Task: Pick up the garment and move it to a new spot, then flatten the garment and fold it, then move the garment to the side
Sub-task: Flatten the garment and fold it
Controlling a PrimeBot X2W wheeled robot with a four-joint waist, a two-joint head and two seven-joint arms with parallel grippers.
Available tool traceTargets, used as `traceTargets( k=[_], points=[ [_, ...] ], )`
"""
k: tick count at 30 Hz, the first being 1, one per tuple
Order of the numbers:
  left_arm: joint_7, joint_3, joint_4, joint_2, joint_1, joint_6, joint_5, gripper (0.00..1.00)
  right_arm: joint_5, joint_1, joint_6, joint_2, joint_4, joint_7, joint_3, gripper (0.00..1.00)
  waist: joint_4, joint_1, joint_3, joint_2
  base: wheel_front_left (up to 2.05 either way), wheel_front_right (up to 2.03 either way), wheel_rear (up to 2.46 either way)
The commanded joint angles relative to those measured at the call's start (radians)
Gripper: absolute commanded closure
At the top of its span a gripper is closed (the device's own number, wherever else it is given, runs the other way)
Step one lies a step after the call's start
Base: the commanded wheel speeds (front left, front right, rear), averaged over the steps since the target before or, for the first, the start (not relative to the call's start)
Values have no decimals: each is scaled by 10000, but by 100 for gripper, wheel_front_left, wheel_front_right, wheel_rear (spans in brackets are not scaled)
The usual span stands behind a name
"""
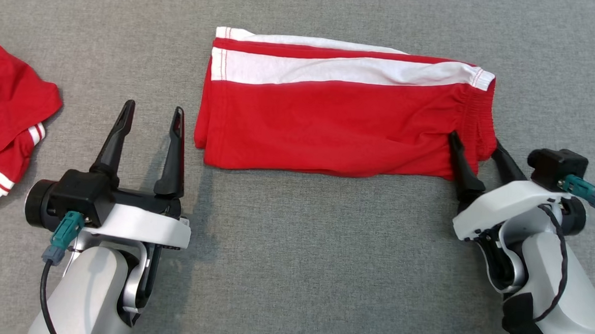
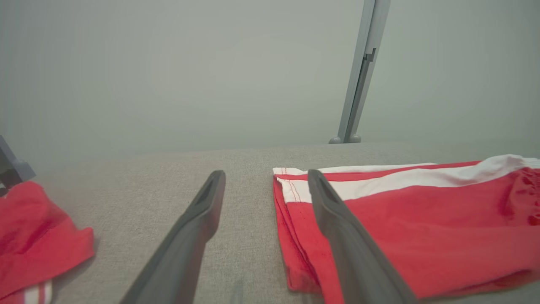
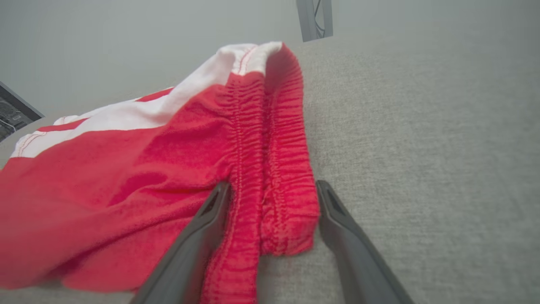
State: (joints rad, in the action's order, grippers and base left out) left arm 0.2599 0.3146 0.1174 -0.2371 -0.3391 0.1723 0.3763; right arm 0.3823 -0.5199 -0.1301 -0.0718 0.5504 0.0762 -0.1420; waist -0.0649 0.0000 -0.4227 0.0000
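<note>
The garment (image 1: 340, 123) is a pair of red shorts with a white side stripe, lying folded flat in the middle of the grey cloth surface. My left gripper (image 1: 154, 107) is open just left of its near left corner, with nothing between the fingers; the left wrist view has the gripper (image 2: 265, 174) beside the garment's hem (image 2: 422, 223). My right gripper (image 1: 474, 140) is open at the near right corner. In the right wrist view its fingers (image 3: 273, 185) straddle the gathered elastic waistband (image 3: 287, 198), one finger on each side, not pinching it.
A second red garment (image 1: 5, 106) with white stripes lies crumpled at the far left edge, also seen as a red heap (image 2: 33, 240). A grey metal post (image 2: 358, 84) stands beyond the far edge of the surface. Bare grey cloth (image 1: 293, 248) spreads in front.
</note>
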Motion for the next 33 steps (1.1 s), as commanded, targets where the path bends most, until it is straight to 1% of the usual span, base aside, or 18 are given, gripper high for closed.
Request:
traceTargets(
  k=[1, 2, 3, 4, 9, 15, 21, 24, 29, 32, 33],
  points=[
    [36, -25, 21, -19, -200, -61, -67, 0, 135, 107, -16, 123, 276, -149, -247, 0, 5, 0, -9, 0, 0, 0, 0],
    [36, -31, 39, -12, -214, -63, -70, 0, 295, 66, -20, 129, 364, -166, -453, 55, 9, 0, -19, 0, 0, 0, 0],
    [36, -43, 52, 4, -212, -92, -77, 0, 535, 44, -18, 140, 436, -195, -640, 89, 12, 0, -27, 0, 0, 0, 0],
    [36, -52, 64, 17, -214, -112, -101, 0, 684, 23, -20, 125, 475, -139, -817, 100, 17, 0, -28, 0, 0, 0, 0],
    [36, -159, 90, 38, -137, -139, -175, 0, 1256, -55, -13, -153, 509, 505, -1057, 100, 85, 0, -2, 0, 0, 0, 0],
    [36, -289, 143, -4, 22, -192, -200, 0, 1742, 283, -3, -710, 266, 913, -780, 100, 284, 0, 146, 0, 0, 0, 0],
    [36, -344, 163, -5, 119, -217, -240, 0, 2101, 977, -3, -1425, 17, 903, 56, 100, 484, 0, 315, 0, 0, 0, 0],
    [36, -360, 165, -21, 131, -209, -249, 0, 2180, 1140, -4, -1574, -88, 787, 450, 100, 580, 0, 367, 0, 0, 0, 0],
    [36, -362, 175, -55, 168, -208, -245, 0, 2541, 935, -7, -1314, -661, 414, 404, 100, 704, 0, 431, 0, 0, 0, 0],
    [31, -304, 184, -80, 126, -235, -235, 0, 2853, 629, -7, -1013, -1806, -159, -127, 100, 754, 0, 473, 0, 0, 0, 0],
    [31, -304, 184, -80, 126, -235, -235, 0, 2853, 629, -7, -1013, -1806, -159, -127, 100, 754, 0, 473, 0, 0, 0, 0]
  ],
)
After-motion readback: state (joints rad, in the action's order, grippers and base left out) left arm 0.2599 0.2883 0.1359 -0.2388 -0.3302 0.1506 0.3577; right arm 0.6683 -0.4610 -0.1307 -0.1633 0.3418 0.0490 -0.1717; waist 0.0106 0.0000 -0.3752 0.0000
